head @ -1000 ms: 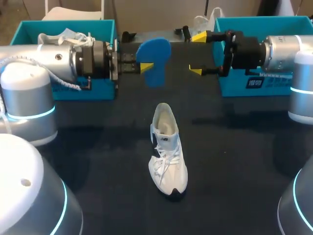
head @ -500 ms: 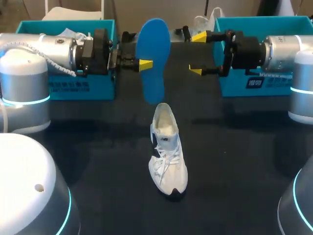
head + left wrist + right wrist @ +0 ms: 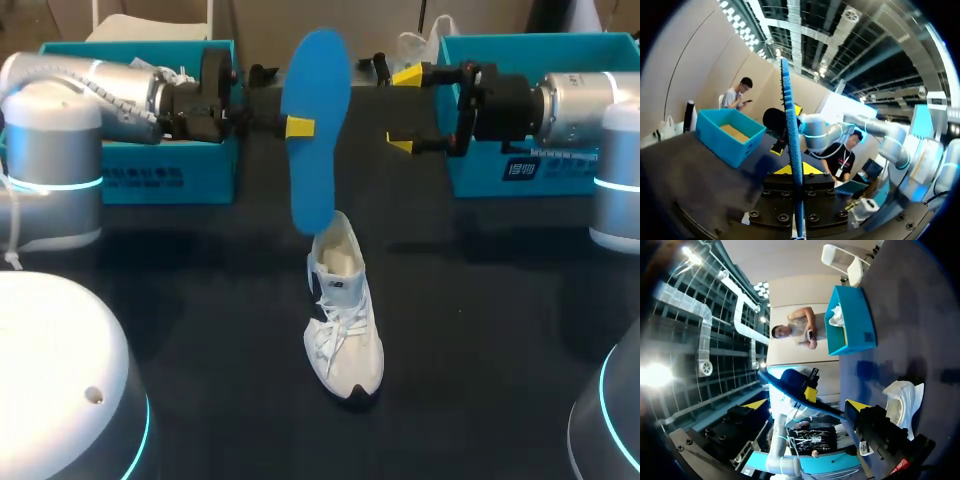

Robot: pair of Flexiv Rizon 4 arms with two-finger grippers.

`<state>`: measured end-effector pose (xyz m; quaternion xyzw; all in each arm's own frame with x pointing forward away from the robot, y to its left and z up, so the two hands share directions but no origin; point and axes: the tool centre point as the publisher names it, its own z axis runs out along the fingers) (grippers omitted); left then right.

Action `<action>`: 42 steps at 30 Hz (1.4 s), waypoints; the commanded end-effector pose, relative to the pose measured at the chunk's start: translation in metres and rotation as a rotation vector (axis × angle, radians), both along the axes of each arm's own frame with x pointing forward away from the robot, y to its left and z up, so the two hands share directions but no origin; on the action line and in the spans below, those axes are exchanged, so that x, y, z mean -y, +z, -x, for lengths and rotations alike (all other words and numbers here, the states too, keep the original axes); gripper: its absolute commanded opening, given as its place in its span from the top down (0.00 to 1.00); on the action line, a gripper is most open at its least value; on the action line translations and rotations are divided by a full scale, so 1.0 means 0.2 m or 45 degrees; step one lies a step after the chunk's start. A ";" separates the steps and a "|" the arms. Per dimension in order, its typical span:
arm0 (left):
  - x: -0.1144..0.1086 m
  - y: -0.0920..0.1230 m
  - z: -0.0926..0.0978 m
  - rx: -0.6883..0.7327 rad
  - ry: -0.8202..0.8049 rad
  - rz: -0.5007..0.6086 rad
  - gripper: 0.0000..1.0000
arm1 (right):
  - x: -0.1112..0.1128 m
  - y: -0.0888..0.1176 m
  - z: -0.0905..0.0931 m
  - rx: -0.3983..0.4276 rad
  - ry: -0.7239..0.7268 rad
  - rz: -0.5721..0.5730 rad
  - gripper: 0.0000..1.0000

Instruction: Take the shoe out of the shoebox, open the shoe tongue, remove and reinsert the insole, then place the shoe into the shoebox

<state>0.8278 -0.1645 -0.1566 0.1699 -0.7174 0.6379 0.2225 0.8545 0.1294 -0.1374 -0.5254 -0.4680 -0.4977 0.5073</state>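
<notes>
A blue insole hangs upright above the table, with my left gripper shut on its middle from the left. Its lower end hovers just over the heel opening of the white laced shoe, which stands on the dark table with its toe toward me. In the left wrist view the insole shows edge-on between that gripper's fingers. My right gripper stands open to the insole's right, holding nothing. From the right wrist I see the insole ahead of the open fingers, and the shoe off to one side.
A teal shoebox with white paper and another shoe in it stands at the back left, behind my left arm. A second teal shoebox stands at the back right, behind my right arm. The shoe is alone on the dark tabletop.
My left wrist has turned, swinging the insole from a foreshortened, tilted pose to upright, and its lower end has come down toward the shoe's opening. The right arm and the shoe have not moved.
</notes>
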 end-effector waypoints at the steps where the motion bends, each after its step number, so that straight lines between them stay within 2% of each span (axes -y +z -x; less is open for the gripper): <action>1: 0.01 -0.08 -0.04 -0.787 0.073 0.050 1.00 | 0.00 0.00 0.00 -0.002 0.000 0.005 0.00; 2: 0.02 -0.10 -0.04 -0.870 0.074 0.060 1.00 | 0.00 0.00 0.00 -0.002 0.000 0.005 0.00; 7: 0.06 -0.17 -0.01 -0.953 0.146 0.059 1.00 | 0.00 0.00 0.00 -0.002 0.000 0.005 0.00; 14: 0.08 -0.17 -0.04 -1.063 0.229 0.090 1.00 | 0.00 0.00 0.00 -0.002 0.000 0.005 0.00; 27: 0.12 -0.19 -0.09 -1.136 0.302 0.057 1.00 | 0.00 0.00 0.00 -0.002 0.000 0.005 0.00; 29: 0.13 -0.19 -0.10 -1.136 0.305 0.057 1.00 | 0.00 0.00 0.00 -0.003 0.019 0.052 0.00; 35: 0.16 -0.20 -0.11 -1.138 0.309 0.061 1.00 | 0.01 0.03 0.00 -0.044 0.045 0.320 0.00; 42: 0.19 -0.25 -0.14 -1.221 0.307 0.023 1.00 | -0.01 0.12 0.02 -0.066 0.052 0.608 0.00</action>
